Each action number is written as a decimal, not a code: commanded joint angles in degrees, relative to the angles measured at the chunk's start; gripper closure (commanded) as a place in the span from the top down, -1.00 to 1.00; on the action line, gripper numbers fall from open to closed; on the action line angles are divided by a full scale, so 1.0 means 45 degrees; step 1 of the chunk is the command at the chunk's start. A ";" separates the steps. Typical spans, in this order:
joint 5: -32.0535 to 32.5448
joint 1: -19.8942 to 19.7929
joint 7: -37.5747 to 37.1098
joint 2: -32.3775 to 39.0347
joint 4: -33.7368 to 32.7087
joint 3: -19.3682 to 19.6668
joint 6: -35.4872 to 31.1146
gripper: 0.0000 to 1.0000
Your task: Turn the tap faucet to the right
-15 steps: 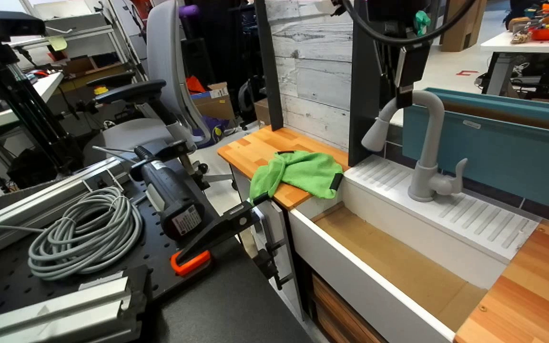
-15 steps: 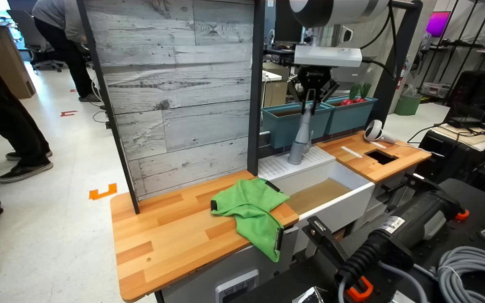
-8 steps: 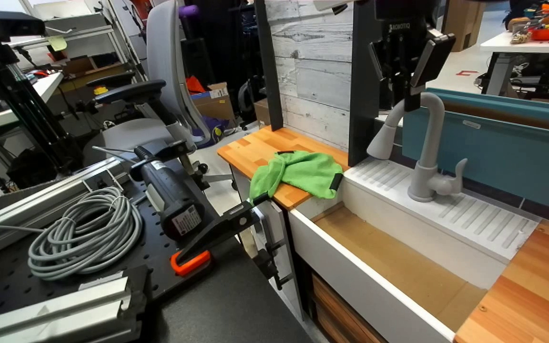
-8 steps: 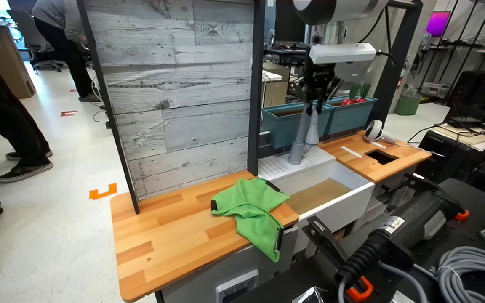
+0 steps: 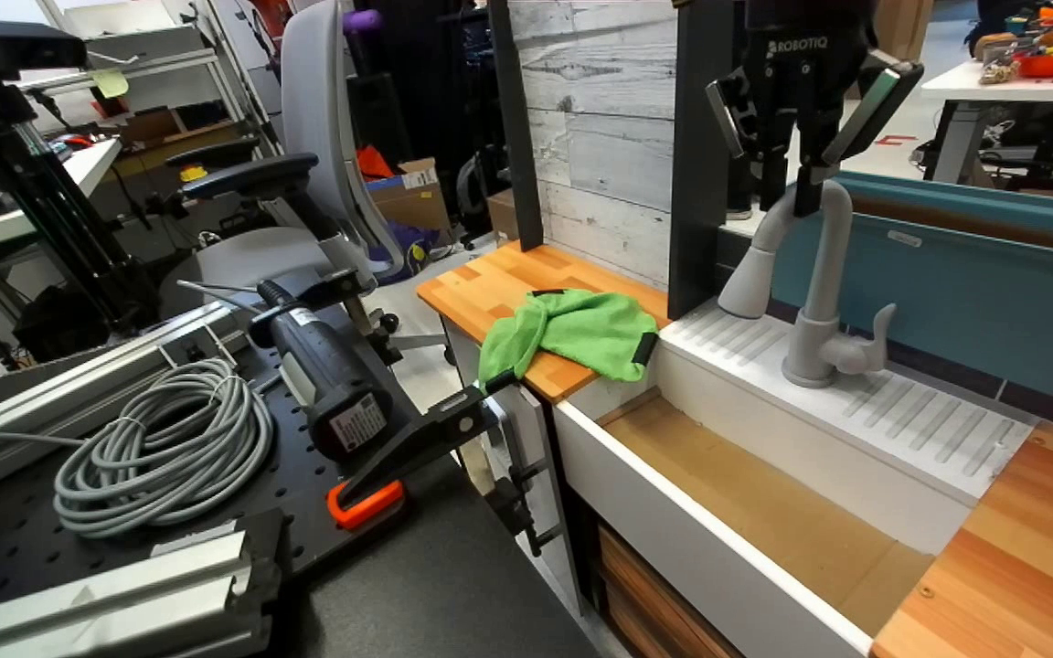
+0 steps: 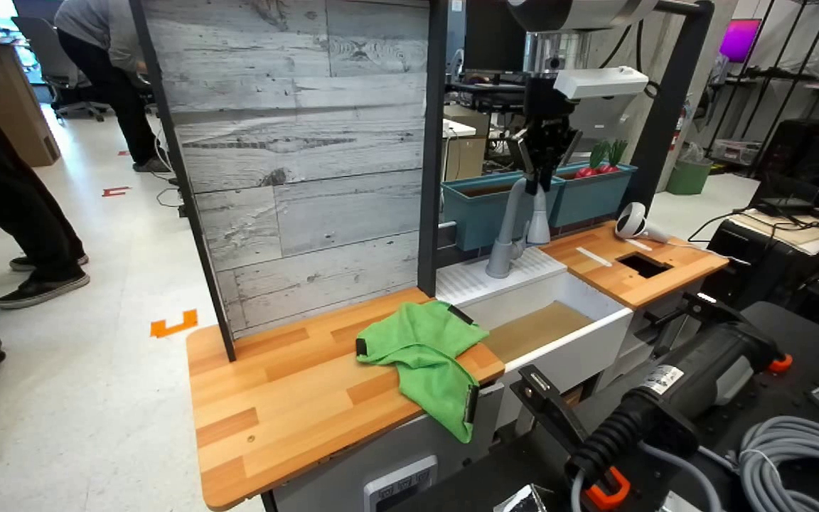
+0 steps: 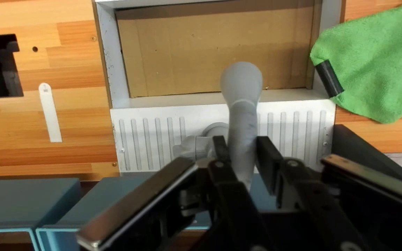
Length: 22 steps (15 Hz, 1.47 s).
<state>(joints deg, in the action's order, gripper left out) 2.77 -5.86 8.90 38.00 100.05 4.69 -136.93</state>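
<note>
The tap faucet (image 5: 824, 274) is a matte grey gooseneck that stands on the white ribbed ledge behind the sink; it also shows in an exterior view (image 6: 505, 238). My gripper (image 5: 788, 203) comes from above with one finger on each side of the curved spout, near its top. In the wrist view my gripper (image 7: 242, 139) has its black fingers close against the spout (image 7: 243, 115), and I see little or no gap. The spray head (image 5: 748, 285) hangs down over the ledge's front side. The side lever (image 5: 881, 338) is apart from my fingers.
A white sink (image 5: 709, 539) with a cardboard floor lies in front of the faucet. Teal planters (image 5: 965, 283) stand behind it. A green cloth (image 5: 581, 334) lies on the wooden counter (image 6: 296, 398) beside an upright wood panel (image 6: 296, 156) with a dark post.
My gripper has turned and shifted with the spout, toward the right in both exterior views. The spray head has swung out from the column's line. The base, lever and cloth have not moved.
</note>
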 commanded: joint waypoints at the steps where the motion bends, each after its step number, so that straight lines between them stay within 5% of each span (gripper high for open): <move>1: 0.0644 -0.0457 0.1758 -0.0579 0.0180 -0.0218 0.1479 -0.88; 3: 0.0801 -0.0372 0.1866 -0.0686 0.0339 -0.0133 0.1386 -0.72; 4: 0.0898 -0.0318 0.1837 -0.0743 0.0426 -0.0087 0.1397 -0.02; 6: 0.1165 -0.0145 0.1489 -0.0732 0.0487 0.0058 0.1275 0.02; 12: 0.2095 0.0077 0.0762 -0.1466 0.1528 0.0286 0.1286 0.91; 17: 0.2344 0.0776 -0.0957 -0.2921 0.3862 0.0217 -0.0873 1.00; 22: 0.2543 0.2465 -0.3435 -0.4961 0.6653 -0.0176 -0.3292 1.00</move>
<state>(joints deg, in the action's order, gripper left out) 11.45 0.72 0.21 23.08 121.02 3.89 -146.61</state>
